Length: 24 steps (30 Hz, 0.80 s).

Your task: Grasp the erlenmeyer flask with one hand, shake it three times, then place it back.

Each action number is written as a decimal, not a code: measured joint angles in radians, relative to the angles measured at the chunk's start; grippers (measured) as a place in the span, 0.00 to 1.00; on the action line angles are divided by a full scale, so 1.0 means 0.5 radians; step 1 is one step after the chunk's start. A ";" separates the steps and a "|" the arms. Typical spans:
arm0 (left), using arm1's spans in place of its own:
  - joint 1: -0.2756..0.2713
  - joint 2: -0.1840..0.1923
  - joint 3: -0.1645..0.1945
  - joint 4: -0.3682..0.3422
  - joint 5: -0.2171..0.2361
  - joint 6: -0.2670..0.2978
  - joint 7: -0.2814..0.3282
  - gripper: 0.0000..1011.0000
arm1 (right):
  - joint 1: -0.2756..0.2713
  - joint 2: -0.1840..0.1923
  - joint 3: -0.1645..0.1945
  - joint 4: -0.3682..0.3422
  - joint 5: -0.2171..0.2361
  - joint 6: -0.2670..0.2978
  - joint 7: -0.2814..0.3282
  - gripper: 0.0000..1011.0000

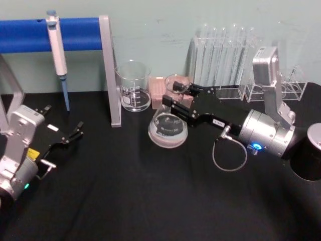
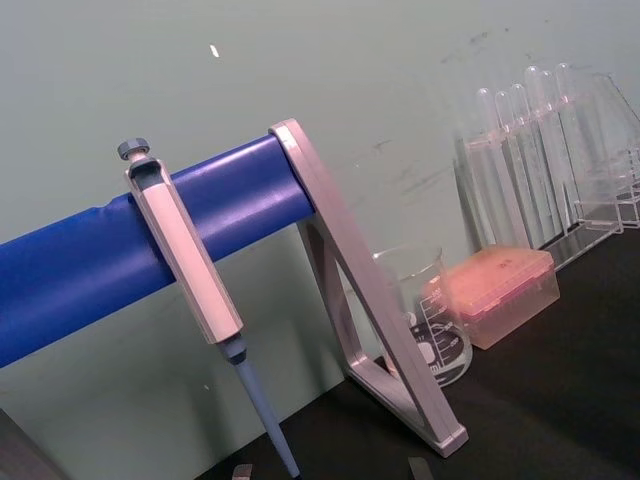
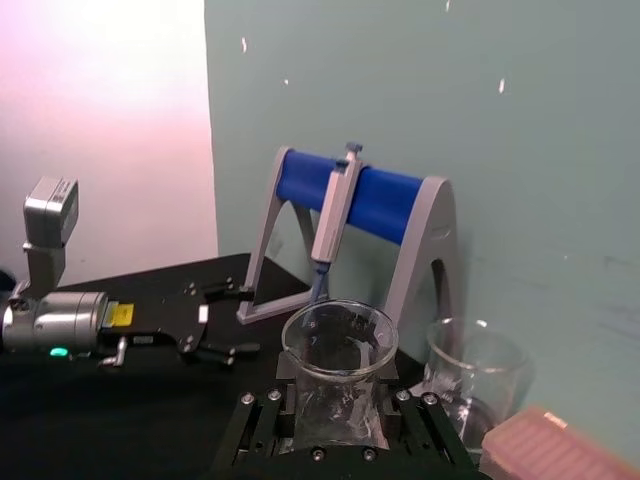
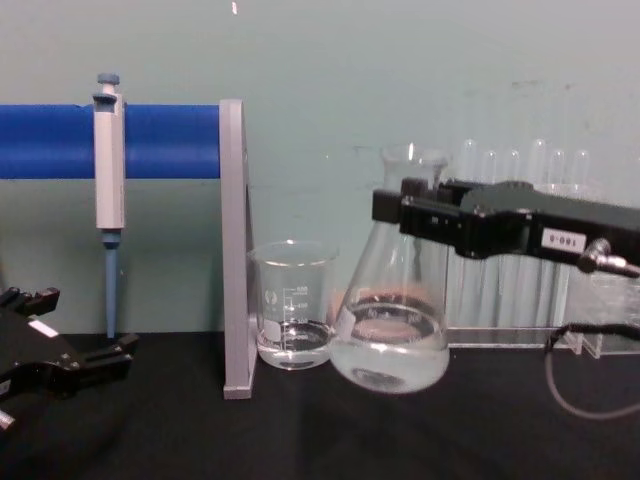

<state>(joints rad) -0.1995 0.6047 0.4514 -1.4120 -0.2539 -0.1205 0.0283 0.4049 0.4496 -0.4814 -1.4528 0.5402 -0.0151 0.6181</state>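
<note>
The right gripper (image 1: 176,98) reached in over the black table (image 1: 125,191) and had its fingers pinched on the neck of the erlenmeyer flask (image 1: 168,128). The flask hung tilted in that grip, a little clear liquid pooled in its wide base, just in front of the glass beaker (image 1: 134,86) and the pink box (image 1: 157,90), with the test tube rack (image 1: 220,63) behind. Off to the left, the left gripper (image 1: 62,121) sat low by the table, fingers spread on nothing, near the pipette (image 1: 57,55) hanging from the blue stand (image 1: 80,33)
</note>
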 joint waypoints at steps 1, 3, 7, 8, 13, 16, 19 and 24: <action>0.000 0.000 0.000 0.000 0.000 0.000 0.000 0.99 | 0.001 0.002 -0.005 0.006 0.001 0.000 0.005 0.45; 0.000 0.000 0.000 0.000 0.000 0.000 0.000 0.99 | 0.005 0.006 -0.015 0.019 0.001 0.000 0.016 0.45; 0.000 0.000 0.000 0.000 0.000 0.000 0.000 0.99 | 0.015 0.015 -0.040 0.051 -0.005 -0.004 0.037 0.45; 0.000 0.000 0.000 0.000 0.000 0.000 0.000 0.99 | 0.020 0.019 -0.050 0.065 -0.011 -0.007 0.047 0.45; 0.000 0.000 0.000 0.000 0.000 0.000 0.000 0.99 | 0.025 0.031 -0.083 0.117 -0.024 -0.023 0.089 0.45; 0.000 0.000 0.000 0.000 0.000 0.000 0.000 0.99 | 0.025 0.034 -0.097 0.151 -0.023 -0.043 0.121 0.45; 0.000 0.000 0.000 0.000 0.000 0.000 0.000 0.99 | 0.026 0.036 -0.107 0.179 -0.022 -0.060 0.148 0.45; 0.000 0.000 0.000 0.000 0.000 0.000 0.000 0.99 | 0.029 0.035 -0.125 0.238 -0.019 -0.096 0.194 0.45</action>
<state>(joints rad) -0.1995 0.6047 0.4513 -1.4120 -0.2539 -0.1205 0.0282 0.4193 0.4669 -0.5440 -1.3337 0.5310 -0.0632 0.7153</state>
